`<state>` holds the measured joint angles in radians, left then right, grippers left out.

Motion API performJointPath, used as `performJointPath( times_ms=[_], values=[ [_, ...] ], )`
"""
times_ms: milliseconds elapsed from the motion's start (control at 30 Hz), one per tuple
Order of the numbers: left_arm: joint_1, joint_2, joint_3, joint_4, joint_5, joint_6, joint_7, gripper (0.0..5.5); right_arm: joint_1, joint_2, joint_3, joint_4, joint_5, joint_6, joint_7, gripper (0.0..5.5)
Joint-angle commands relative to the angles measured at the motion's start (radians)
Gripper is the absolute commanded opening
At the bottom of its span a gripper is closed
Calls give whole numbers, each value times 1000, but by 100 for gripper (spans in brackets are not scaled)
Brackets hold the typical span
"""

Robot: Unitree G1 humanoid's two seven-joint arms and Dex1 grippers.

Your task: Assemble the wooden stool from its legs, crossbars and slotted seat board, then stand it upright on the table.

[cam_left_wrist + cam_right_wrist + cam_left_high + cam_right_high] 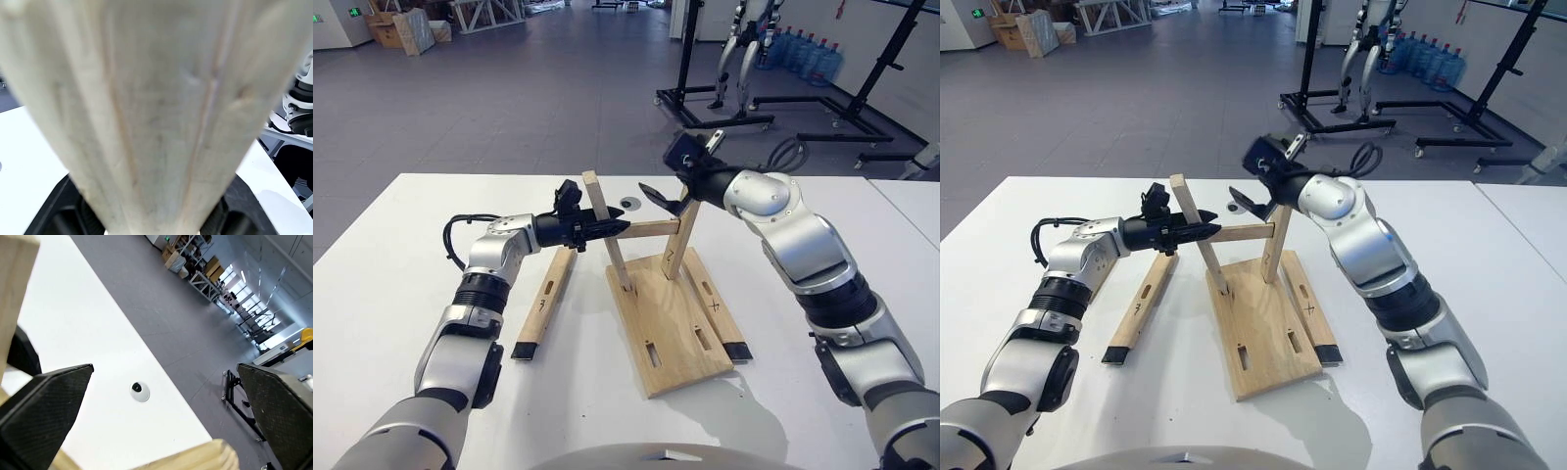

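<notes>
Stool, part-assembled, pale unfinished wood, on white table (411,255)

- Seat board (671,313): rectangular, lying flat near the middle of the table, with narrow slots cut through its face.
- Left leg (619,262): square-section stick standing in the far left part of the board. It is tilted, with its top leaning away to the left.
- Right leg (677,250): stands in the far right part of the board and leans the other way.
- Crossbar (651,229): thin rail, roughly level, spanning the two standing legs above the board.
- Loose leg (545,299): flat on the table just left of the board, slotted, with a black cap on its near end.
- Second loose leg (722,318): flat along the board's right edge, with a black cap at its near end. Whether it touches the board cannot be told.

Left gripper (615,227): black fingers clamped on the left leg at about crossbar height, one on each side. In the left wrist view the wood grain runs between the pads.

Right gripper (668,202): fingers (49,401) spread wide at the top of the right leg, with a wooden end showing between them. Contact cannot be told.

Round fitting (628,204): small disc set in the table beyond the stool
</notes>
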<state>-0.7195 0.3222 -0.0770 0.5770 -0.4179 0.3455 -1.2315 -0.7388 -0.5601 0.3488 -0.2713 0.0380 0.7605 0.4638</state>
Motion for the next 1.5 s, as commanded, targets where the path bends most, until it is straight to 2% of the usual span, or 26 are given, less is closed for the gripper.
performJointPath(
  times_ms=[33,133,233,300,400,600,733,867,1033,1200,1300,1433,1500],
  values=[
    [38,-3,-43,25,63,18,24,202,48,16,29,-5,-30,-5,14,540],
    [39,-4,-45,22,62,19,24,202,96,37,74,22,-66,-35,11,540],
    [40,-5,-50,20,64,19,24,202,167,9,131,58,-127,-85,21,540],
    [44,-4,-52,18,65,18,25,202,196,2,128,77,-143,-104,30,540],
    [54,0,-68,7,70,20,25,202,182,54,70,73,-110,-94,31,540],
    [70,13,-126,-14,98,49,30,202,20,180,-165,18,55,50,24,540],
    [77,23,-152,-15,109,66,28,202,-76,158,-194,11,45,65,19,540],
    [84,28,-161,-12,112,67,32,202,-84,114,-144,-6,-9,34,27,540],
    [87,30,-168,-12,116,51,41,202,130,57,-16,-38,-87,-69,42,540],
    [91,28,-173,-19,126,30,56,202,327,17,136,106,-231,-278,19,540],
    [102,30,-188,-25,142,5,68,202,280,86,54,64,-172,-243,23,540],
    [114,34,-200,-23,156,-18,74,202,17,176,-145,-34,-45,-113,18,540],
    [118,32,-200,-28,149,-17,73,202,-62,180,-179,-64,-27,-71,23,540]
  ],
)
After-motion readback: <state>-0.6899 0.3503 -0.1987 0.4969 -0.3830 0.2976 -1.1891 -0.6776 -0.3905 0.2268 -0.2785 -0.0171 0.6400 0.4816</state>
